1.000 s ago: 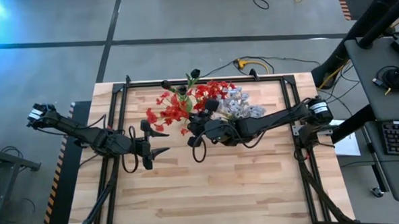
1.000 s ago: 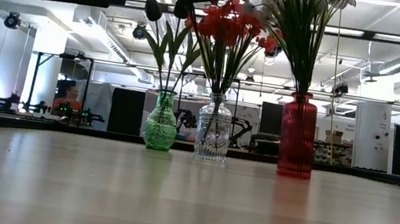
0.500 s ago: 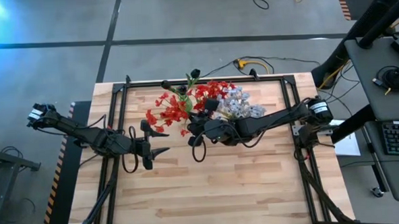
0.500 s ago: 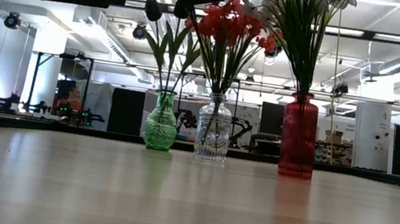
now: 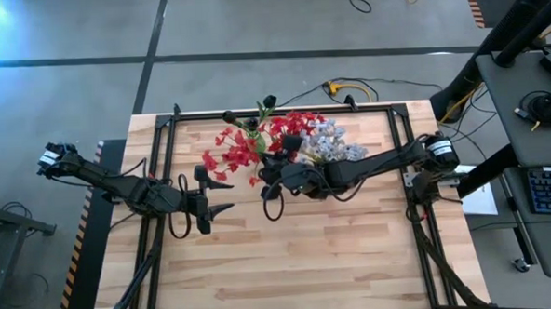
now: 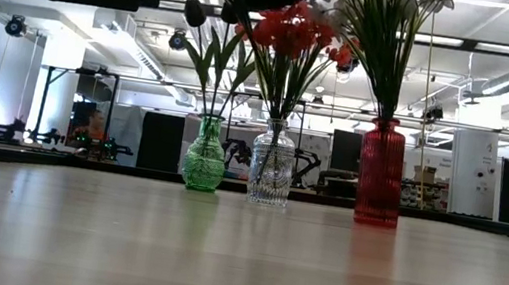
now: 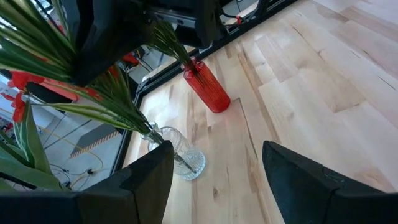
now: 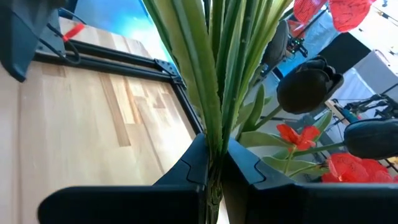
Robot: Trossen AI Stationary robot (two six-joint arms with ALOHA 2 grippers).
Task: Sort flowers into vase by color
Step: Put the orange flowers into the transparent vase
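At the table's far side stand three vases. The green vase [image 6: 203,160] holds dark buds [image 8: 310,81], the clear vase [image 6: 271,170] red flowers [image 6: 292,29], and the red vase [image 6: 379,176] pale flowers [image 5: 336,144]. My right gripper [image 5: 269,176] hovers just in front of them, shut on a spray of red flowers [image 5: 231,154] that fans toward the far left. Its green stems [image 8: 208,74] fill the right wrist view. My left gripper [image 5: 214,191] hangs open over the table's left half, nothing between its fingers [image 7: 140,186]. My right gripper pinches a bundle of the red spray's green stems [image 8: 212,148] between its two fingers. The fingers come about level from the table's right. The spray is lifted clear of the table, with its blossoms out beyond the fingertips toward the far left.
A black frame [image 5: 168,141] runs along the table's left, far and right edges. The bare wooden tabletop [image 5: 299,256] stretches across the near half. Beyond the table, the low view shows a room with equipment [image 6: 85,127].
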